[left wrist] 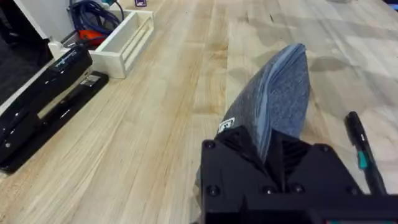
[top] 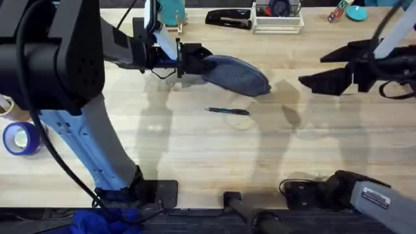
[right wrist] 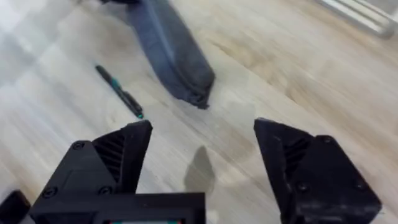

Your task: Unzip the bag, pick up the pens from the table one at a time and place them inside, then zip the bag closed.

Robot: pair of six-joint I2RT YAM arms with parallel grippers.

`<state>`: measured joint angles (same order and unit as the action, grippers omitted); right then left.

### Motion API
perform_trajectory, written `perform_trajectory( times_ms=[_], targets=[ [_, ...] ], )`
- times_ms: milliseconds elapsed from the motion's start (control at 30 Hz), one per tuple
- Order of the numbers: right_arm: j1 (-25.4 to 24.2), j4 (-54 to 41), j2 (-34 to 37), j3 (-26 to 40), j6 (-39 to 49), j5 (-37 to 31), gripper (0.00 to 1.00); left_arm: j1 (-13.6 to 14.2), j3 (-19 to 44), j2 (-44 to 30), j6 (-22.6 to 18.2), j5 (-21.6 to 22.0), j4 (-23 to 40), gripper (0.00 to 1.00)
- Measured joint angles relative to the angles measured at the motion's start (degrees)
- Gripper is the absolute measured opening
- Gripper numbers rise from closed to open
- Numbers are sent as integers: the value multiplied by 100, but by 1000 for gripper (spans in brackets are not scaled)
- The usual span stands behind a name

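Grey-blue fabric of the bag (top: 235,75) is held above the desk (top: 195,149), with the left tool (left wrist: 272,149) clamping 1 end to anchor it for unzipping. The right tool (right wrist: 202,155) is hovering with fingers apart. 1 pen (top: 227,111) is lying near the bag.

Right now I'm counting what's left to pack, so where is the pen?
In the overhead view the pen lies flat on the table near the middle, just in front of the bag, which the left gripper holds by one end.

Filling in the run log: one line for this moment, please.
left gripper: shut on bag end | right gripper: open, hovering | pen: on table
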<state>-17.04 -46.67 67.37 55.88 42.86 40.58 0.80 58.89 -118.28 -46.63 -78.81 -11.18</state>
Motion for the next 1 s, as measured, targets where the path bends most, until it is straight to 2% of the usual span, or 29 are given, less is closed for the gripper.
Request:
perform_trajectory(
  times_ms=[267,400,567,1000],
  targets=[
    [4,-19,0,-10,738,281,996,0,0,0,0,0,0,42],
    [82,121,0,-234,1012,323,996,0,0,0,0,0,0,42],
    [251,611,16,-698,1162,325,997,0,0,0,2,0,0,42],
    [318,1179,24,-1291,1228,249,997,0,0,-1,2,0,0,42]
  ],
)
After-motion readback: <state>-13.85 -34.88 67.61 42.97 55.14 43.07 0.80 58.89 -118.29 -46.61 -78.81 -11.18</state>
